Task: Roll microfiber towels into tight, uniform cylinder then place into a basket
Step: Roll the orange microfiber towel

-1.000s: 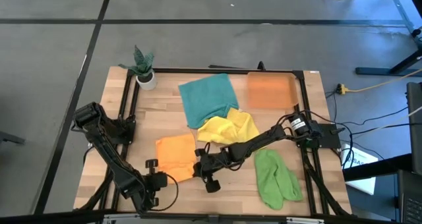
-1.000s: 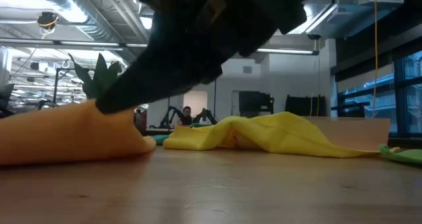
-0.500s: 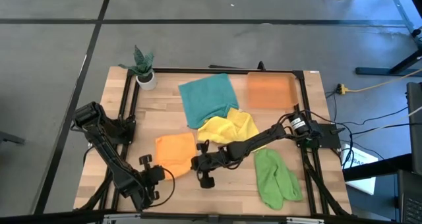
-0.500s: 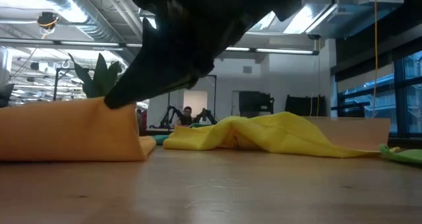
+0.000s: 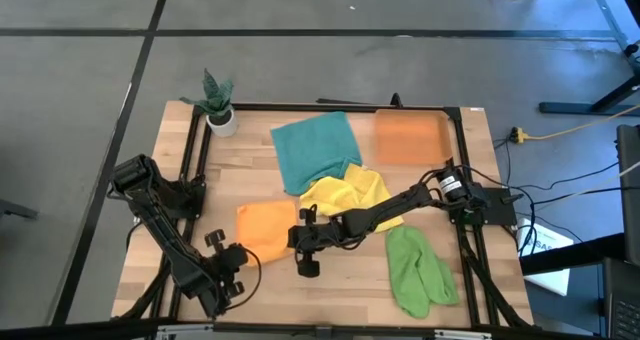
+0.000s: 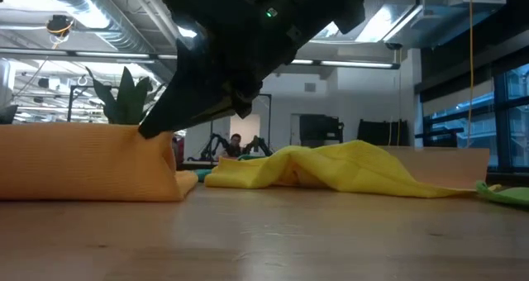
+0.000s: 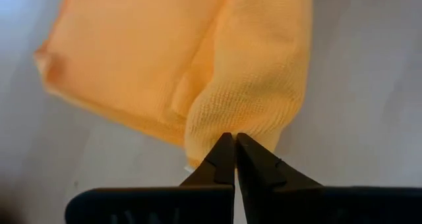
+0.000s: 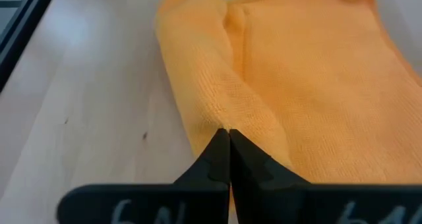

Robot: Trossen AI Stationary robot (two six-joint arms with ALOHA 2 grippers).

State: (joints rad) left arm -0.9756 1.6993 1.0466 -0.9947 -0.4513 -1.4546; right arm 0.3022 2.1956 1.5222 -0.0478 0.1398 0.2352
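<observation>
Left gripper (image 7: 234, 140): jaws pressed together, pinching the near edge of the orange towel (image 5: 266, 232) at its rolled fold. In the high view this gripper (image 5: 232, 258) sits at the lower left of the frame, at the towel's lower-left corner.

Right gripper (image 8: 227, 135): jaws likewise closed tight on the same fold of the orange towel. In the high view it (image 5: 300, 238) sits at the centre-bottom of the frame, at the towel's right edge, with the arm stretching in from the right.

Orange towel: lies in the lower-centre left of the high view, partly folded over, with a raised roll along its lower edge. The roll's long axis runs left to right between the two grippers. In the low view the towel (image 6: 87, 161) stands up as a flat wall at the left of the frame.

Yellow towel (image 5: 346, 194): crumpled, centre of the table (image 5: 250, 160), just right of the orange one.

Teal towel (image 5: 312, 150): spread flat, upper centre.

Green towel (image 5: 418, 270): lower right, long axis running top to bottom.

Basket (image 5: 410, 138): upper right, beside the teal towel.

Potted plant (image 5: 218, 104): upper-left corner.
</observation>
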